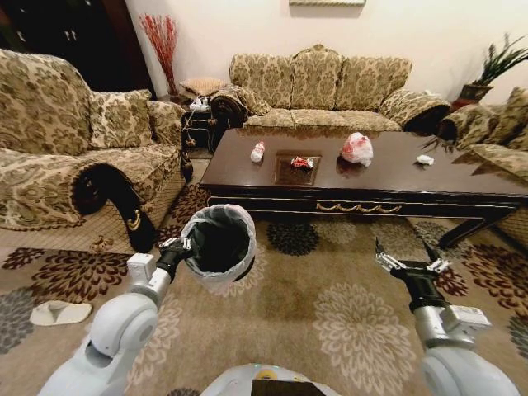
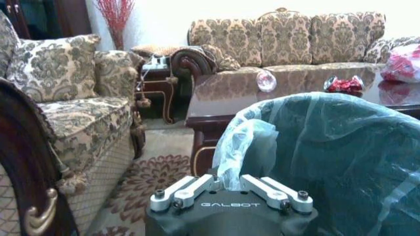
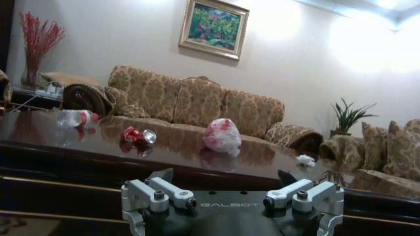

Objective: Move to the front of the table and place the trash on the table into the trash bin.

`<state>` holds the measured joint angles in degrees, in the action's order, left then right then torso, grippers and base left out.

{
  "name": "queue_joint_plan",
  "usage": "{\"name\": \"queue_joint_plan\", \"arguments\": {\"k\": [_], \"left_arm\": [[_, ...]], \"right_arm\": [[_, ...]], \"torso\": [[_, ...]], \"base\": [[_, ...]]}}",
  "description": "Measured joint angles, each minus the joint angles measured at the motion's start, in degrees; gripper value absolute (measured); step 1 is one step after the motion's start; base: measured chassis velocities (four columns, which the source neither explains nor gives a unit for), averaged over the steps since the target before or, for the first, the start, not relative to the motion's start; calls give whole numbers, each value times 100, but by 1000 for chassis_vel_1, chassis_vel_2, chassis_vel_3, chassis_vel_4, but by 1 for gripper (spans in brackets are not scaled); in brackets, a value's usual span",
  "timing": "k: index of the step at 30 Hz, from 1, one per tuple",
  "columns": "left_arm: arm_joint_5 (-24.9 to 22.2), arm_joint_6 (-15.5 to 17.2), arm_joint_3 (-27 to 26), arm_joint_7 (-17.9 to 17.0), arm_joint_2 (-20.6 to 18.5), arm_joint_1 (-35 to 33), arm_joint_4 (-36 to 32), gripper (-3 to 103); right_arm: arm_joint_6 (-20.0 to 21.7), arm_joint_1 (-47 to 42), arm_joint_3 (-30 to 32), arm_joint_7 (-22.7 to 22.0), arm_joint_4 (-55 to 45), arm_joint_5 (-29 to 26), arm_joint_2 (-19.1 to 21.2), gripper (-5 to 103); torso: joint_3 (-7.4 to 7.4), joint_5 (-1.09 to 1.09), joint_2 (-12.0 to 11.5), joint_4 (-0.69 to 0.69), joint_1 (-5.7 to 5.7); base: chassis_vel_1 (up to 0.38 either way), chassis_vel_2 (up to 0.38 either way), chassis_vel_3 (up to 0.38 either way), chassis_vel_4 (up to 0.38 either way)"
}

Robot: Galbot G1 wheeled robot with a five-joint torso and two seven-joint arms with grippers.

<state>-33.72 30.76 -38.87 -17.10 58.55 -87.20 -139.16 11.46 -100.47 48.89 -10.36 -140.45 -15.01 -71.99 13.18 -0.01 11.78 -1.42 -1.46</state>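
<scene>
From the head view, the table (image 1: 388,177) runs long side left to right across the room, its near edge facing the robot. On it, from left to right, lie the clear bottle (image 1: 258,152), its long axis running near-to-far and slightly tilted, the crushed red-white can (image 1: 302,163) on the central inlay, the pink-white bag bundle (image 1: 357,148), and the small white paper wad (image 1: 425,160) toward the right end. The left gripper (image 1: 183,245) is closed on the near-left rim of the trash bin (image 1: 219,243), which hangs above the carpet in front of the table's left end, its mouth tipped toward the camera. The right gripper (image 1: 409,262) hovers over the carpet before the table's right half, fingers spread wide and holding nothing.

In the left wrist view, the left gripper (image 2: 231,189) pinches the bin's plastic liner (image 2: 246,145); the trash bin (image 2: 335,167) sits just beyond it. "GALBOT" reads on the gripper body. The bottle (image 2: 266,80), can (image 2: 345,84) and bag bundle (image 2: 404,63) rest on the table (image 2: 229,93) beyond.

In the right wrist view, the right gripper (image 3: 226,179) is open and empty, also marked "GALBOT". On the table (image 3: 98,147) the bottle (image 3: 77,118) lies on its side, red label visible but unreadable, then the can (image 3: 136,136), bag bundle (image 3: 222,135) and paper wad (image 3: 305,159).
</scene>
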Motion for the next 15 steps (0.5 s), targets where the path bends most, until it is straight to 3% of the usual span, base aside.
{"name": "queue_joint_plan", "arguments": {"k": [15], "left_arm": [[-159, -181, -123, -34, 85, -97, -16, 3]], "right_arm": [[123, 136, -68, -141, -5, -14, 80, 100]], "torso": [[269, 1, 370, 0, -103]], "base": [[0, 0, 0, 0]]}}
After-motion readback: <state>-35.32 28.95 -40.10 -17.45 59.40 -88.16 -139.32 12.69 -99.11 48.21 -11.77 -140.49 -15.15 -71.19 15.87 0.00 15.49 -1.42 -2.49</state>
